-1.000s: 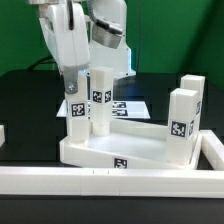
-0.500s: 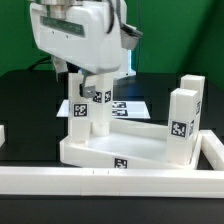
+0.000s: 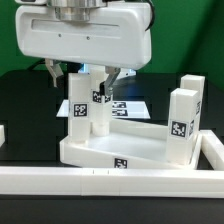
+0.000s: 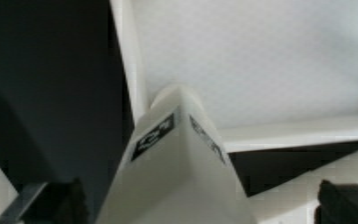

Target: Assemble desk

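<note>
Claw (image 3: 90, 78) spread wide around upright square white plastic leg (image 3: 100, 100), not gripping; could knock it crooked.

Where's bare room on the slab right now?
Free: the slab floor between the two legs at the exterior view's left and the two legs at its right. Crowded: the left pair, with the gripper above.

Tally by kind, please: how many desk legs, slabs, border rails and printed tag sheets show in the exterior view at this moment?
Legs: 4, two standing at the slab's left, two at the exterior view's right
Slab: 1
Border rails: 3
Printed tag sheet: 1
Total: 9
</note>
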### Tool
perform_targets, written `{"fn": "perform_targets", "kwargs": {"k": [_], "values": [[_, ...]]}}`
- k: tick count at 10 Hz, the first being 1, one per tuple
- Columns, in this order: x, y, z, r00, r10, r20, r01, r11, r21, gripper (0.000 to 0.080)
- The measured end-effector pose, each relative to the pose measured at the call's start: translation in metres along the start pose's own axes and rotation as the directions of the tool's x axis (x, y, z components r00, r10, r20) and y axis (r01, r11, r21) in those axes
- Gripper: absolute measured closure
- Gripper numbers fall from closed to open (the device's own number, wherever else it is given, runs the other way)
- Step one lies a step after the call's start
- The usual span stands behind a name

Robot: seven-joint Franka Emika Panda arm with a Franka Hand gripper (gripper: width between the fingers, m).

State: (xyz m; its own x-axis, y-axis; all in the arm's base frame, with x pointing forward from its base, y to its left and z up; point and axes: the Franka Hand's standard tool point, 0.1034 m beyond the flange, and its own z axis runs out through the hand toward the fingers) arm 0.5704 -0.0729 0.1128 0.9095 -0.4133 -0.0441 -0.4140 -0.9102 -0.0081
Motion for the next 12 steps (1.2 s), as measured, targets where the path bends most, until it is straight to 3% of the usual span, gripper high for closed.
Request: {"fn": "perform_targets", "kwargs": {"k": [4, 8, 9, 10, 11, 12], "values": [[0.0004, 0.0000, 0.0005, 0.944, -0.329, -0.001, 0.329, 0.944, -0.015, 0.0150], [0.0016, 0.0018, 0.0007, 0.882, -0.472, 0.000, 0.471, 0.882, -0.023, 0.0172], [0.0016, 0.0018, 0.0007, 0.883, -0.469, 0.000, 0.469, 0.883, -0.023, 0.0343], [0.0017, 0.0019, 0.0007, 0.883, -0.468, 0.000, 0.468, 0.883, -0.023, 0.0343], [0.0020, 0.0024, 0.0005, 0.884, -0.468, -0.001, 0.468, 0.884, -0.023, 0.0490], [0.0020, 0.0027, 0.0006, 0.888, -0.461, -0.001, 0.460, 0.887, -0.023, 0.0490]]}}
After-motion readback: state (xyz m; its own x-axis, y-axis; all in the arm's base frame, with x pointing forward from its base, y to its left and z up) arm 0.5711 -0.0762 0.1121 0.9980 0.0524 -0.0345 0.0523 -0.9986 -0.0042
